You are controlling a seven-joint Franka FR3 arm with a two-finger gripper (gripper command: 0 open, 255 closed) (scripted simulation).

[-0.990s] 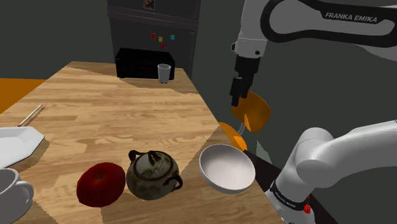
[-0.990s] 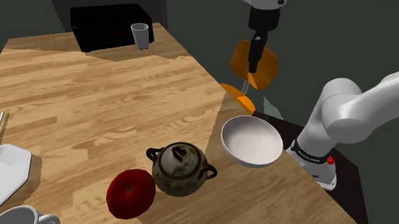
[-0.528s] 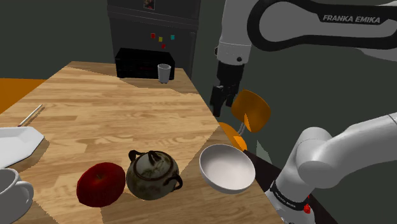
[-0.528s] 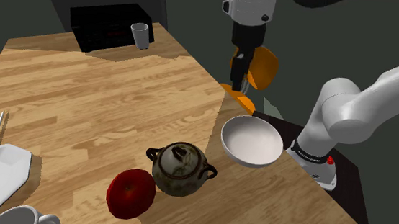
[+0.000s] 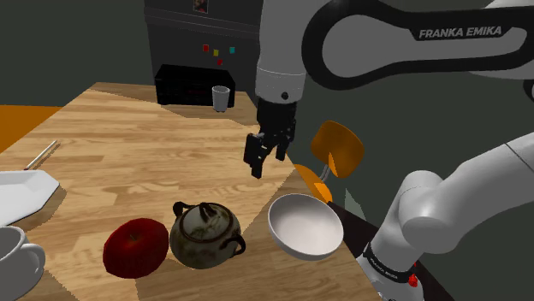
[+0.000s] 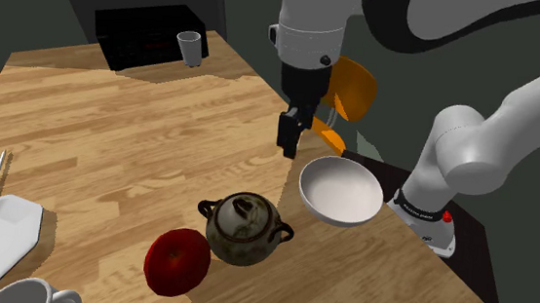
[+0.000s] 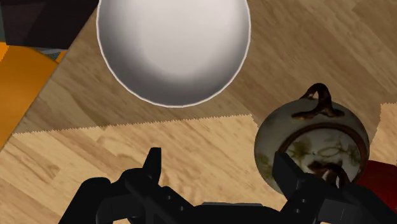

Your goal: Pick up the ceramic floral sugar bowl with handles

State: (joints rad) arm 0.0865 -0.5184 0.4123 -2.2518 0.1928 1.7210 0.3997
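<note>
gripper [image 5: 264, 161]: fingers spread wide, nothing between them, hovering above the wooden table [image 5: 154, 145] | sugar bowl [image 5: 204, 235] (brownish, lidded, two dark handles): upright on the table, between the red apple [image 5: 135, 246] and the white bowl [image 5: 304, 225], apart from the gripper
</note>
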